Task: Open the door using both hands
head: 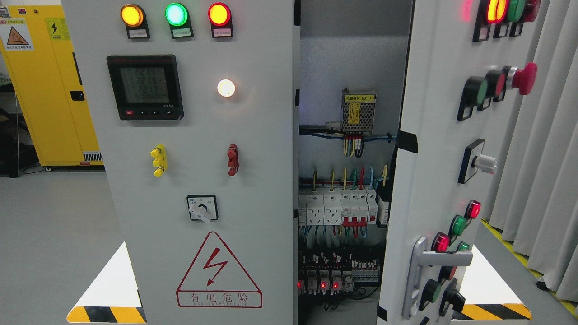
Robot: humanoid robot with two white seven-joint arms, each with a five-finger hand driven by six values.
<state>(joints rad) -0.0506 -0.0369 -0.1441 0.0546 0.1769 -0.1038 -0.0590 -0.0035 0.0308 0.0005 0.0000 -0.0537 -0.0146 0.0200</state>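
Note:
A grey electrical cabinet fills the head view. Its left door [198, 180] is closed and carries four indicator lamps, a digital meter [144, 87], a rotary switch [202, 208] and a red lightning warning triangle. The right door [433, 171] is swung partly open toward me, with push buttons, a red emergency stop [524, 78] and a metal lever handle [440, 259] low on its face. Between the doors the cabinet interior [345, 189] shows a power supply, coloured wires and rows of breakers. Neither hand nor arm shows.
A yellow safety cabinet [49, 85] stands at the far left on the grey floor. Grey curtains [542, 149] hang at the right. Yellow-black hazard tape [106, 314] marks the floor at both lower corners of the cabinet.

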